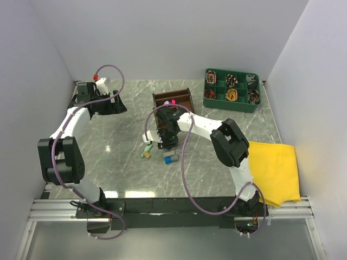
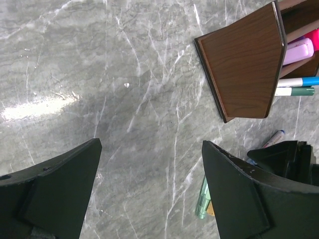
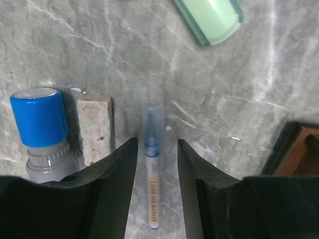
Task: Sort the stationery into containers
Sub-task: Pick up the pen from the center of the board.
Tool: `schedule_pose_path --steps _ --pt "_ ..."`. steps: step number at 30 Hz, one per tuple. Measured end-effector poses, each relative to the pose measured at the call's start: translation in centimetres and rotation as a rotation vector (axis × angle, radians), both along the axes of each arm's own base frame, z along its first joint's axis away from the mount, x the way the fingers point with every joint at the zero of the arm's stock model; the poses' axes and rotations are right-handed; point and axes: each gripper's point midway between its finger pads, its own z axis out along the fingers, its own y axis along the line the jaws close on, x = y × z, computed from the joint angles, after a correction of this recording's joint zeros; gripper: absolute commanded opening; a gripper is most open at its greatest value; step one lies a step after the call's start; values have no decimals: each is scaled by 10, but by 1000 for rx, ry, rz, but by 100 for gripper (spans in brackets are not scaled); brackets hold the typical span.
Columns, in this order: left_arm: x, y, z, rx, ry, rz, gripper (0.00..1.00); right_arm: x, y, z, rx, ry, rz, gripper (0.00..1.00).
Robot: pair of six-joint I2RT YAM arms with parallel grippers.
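My right gripper (image 3: 157,142) is open and low over the table, its jaws on either side of a thin white pen with a clear blue cap (image 3: 151,184) that lies flat. In front of it lie a tan eraser (image 3: 94,130) and a blue-capped grey piece (image 3: 42,130). A pale green piece (image 3: 212,17) lies further off. The dark brown organiser (image 1: 173,100) stands just behind my right gripper (image 1: 166,145). It holds a pink highlighter (image 2: 299,50) and two pens (image 2: 294,86). My left gripper (image 2: 152,144) is open and empty over bare marble, left of the organiser (image 2: 246,64).
A green tray of coiled cables (image 1: 232,89) stands at the back right. A yellow cloth (image 1: 274,170) lies at the right edge. Loose pieces (image 1: 147,150) and the blue-grey piece (image 1: 171,158) lie in front of the organiser. White walls enclose the table.
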Motion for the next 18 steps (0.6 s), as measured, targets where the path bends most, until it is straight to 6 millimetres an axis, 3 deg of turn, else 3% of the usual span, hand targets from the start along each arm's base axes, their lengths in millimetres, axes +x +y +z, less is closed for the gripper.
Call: schedule_pose_path --steps 4,12,18 --pt "0 0 0 -4 4 8 87 -2 0 -4 -11 -5 1 42" --pt "1 0 -2 -8 11 15 86 -4 0 -5 -15 4 -18 4" --pt "4 0 -9 -8 33 10 84 -5 1 8 -3 47 -69 0"
